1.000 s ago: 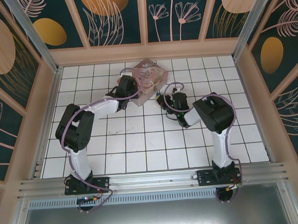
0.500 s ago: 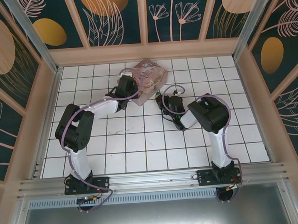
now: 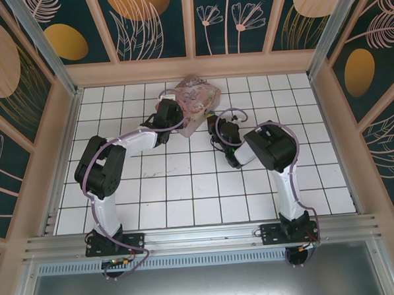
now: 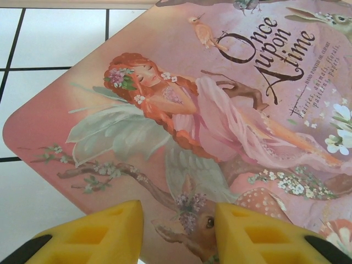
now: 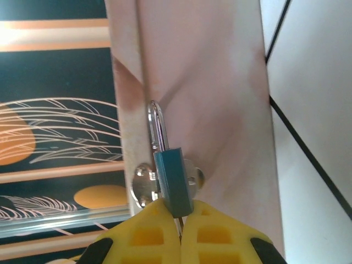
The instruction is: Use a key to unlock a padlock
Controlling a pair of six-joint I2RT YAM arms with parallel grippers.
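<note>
While right end effector (image 5: 180, 235) pinches slim key (image 5: 180, 224) under blue padlock (image 5: 173, 184), left end effector (image 4: 177, 234) part-open, glossy pink tin (image 4: 231, 110).

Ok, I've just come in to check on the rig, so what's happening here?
The right gripper is shut on the key, a thin dark sliver meeting the underside of the blue padlock. The padlock looks unlocked, still through the silver hasp on the pink tin. The left gripper sits at the tin's lid, jaws apart; whether it grips is unclear.
</note>
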